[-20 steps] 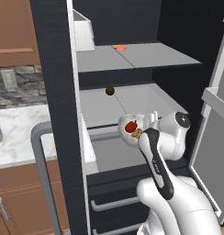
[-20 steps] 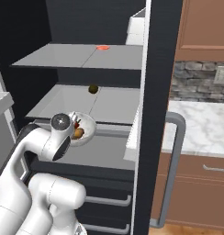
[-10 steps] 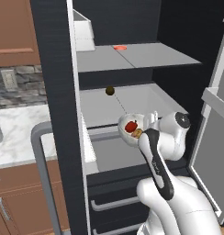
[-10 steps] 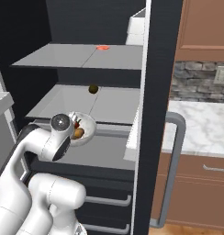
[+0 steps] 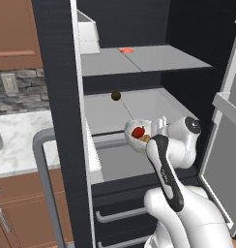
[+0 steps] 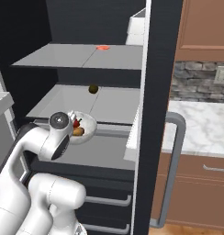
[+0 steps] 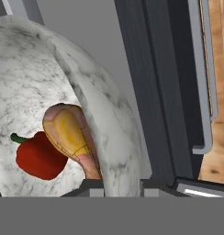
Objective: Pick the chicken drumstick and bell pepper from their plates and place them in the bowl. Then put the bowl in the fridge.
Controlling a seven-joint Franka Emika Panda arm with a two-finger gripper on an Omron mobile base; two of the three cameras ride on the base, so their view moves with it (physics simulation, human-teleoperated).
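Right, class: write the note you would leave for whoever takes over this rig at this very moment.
Gripper: shut on the rim of the bowl.
Bowl: held at the front edge of the middle shelf of the open fridge; whether it rests there cannot be told.
Bell pepper and chicken drumstick lie inside the bowl, side by side.
Done: both foods loaded, bowl brought to the fridge.
Left: set the bowl fully on the shelf, release, draw the arm out.

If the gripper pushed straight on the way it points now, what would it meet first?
The gripper is shut on the rim of the bowl, so the bowl's own wall comes first. Beyond it, probably the grey fridge shelf below the bowl, though depth there is unclear.
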